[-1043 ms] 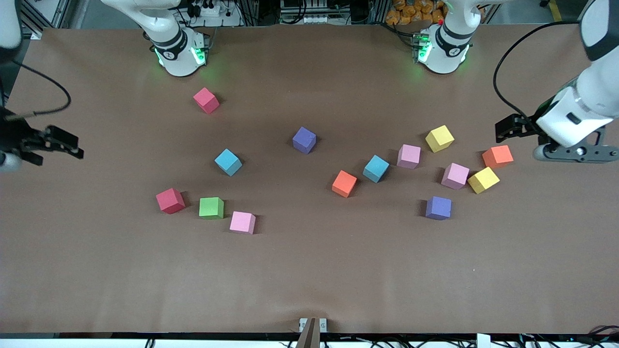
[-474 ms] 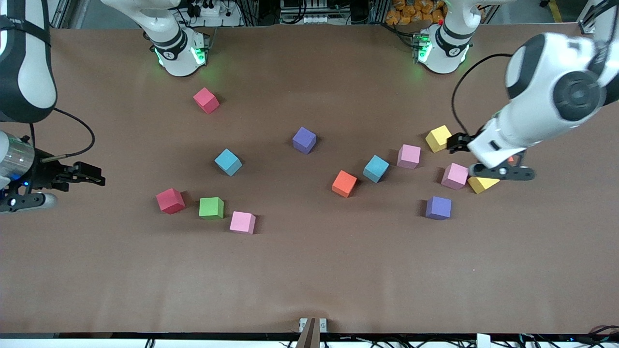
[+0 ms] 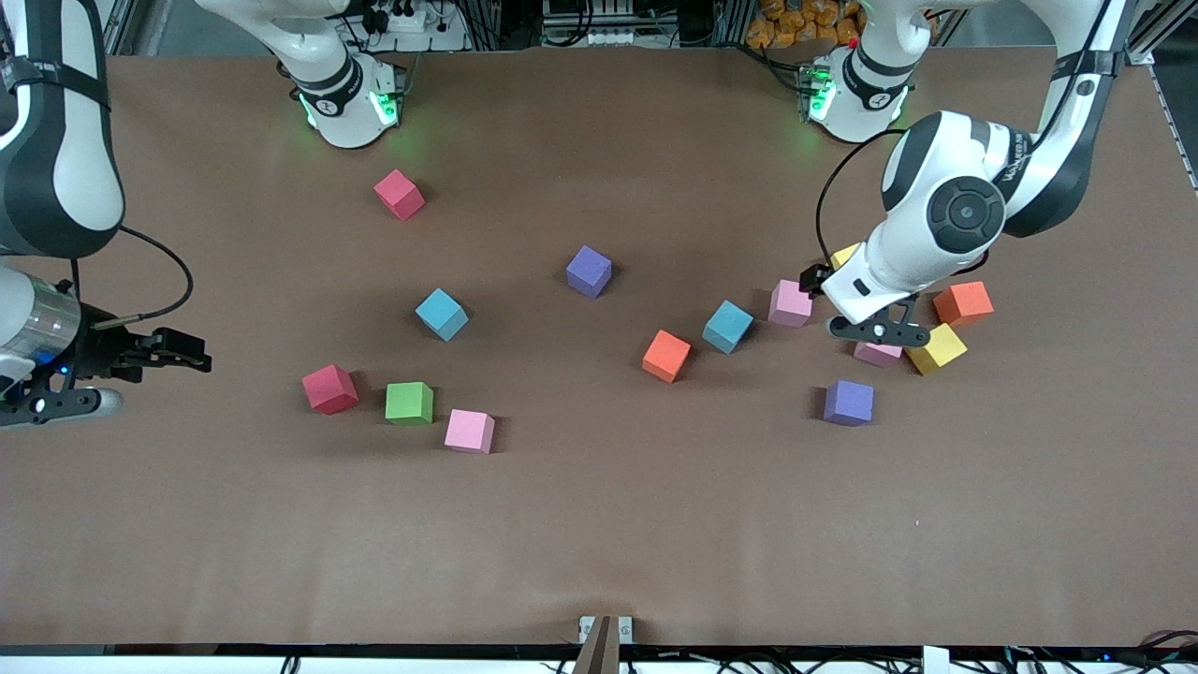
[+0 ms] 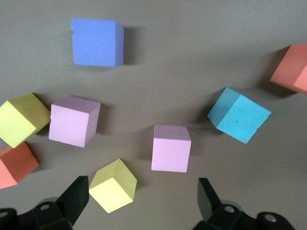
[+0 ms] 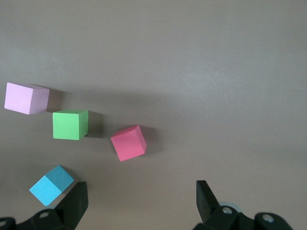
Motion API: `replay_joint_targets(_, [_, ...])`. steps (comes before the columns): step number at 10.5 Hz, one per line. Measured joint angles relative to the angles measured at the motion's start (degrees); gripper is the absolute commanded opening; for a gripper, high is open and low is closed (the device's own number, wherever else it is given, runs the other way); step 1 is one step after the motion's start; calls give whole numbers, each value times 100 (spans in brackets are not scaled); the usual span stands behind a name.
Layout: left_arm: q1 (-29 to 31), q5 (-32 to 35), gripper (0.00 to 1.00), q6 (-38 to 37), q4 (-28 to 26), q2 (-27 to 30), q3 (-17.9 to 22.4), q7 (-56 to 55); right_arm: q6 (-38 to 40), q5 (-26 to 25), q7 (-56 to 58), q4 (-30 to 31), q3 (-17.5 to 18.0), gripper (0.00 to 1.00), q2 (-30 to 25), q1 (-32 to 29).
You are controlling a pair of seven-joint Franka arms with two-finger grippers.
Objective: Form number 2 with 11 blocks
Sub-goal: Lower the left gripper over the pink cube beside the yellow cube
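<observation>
Now the left claw (image 3: pixel 878 329), fingers spread and empty, hangs over the pink block (image 3: pixel 878 354); the right claw (image 3: pixel 173 348), also spread, waits beside the red block (image 3: pixel 329 388).

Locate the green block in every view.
Front view: green block toward the right arm's end of the table, between a red block and a pink block.
Right wrist view: green block between the same two.
Left wrist view: not in it.
Shared landmark: the red block beside it.
</observation>
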State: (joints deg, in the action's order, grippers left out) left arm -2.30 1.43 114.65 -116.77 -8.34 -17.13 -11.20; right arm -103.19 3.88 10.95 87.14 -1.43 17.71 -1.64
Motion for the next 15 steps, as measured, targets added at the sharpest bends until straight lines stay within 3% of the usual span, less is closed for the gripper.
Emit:
replay_joint_targets(5, [146,0,100,734,-777,-31,-121,-19,-172,7,-103,1,4,100,176,254])
replay_joint_targets(9, [245,-2,100,808,-786,-102,-705,-735,-230,9,-380,0,5,100,204,429])
replay_joint_targets(15, [304,22,100,1121,-796,-752,-712,-824,-341,20,-423,0,8,100,378,563])
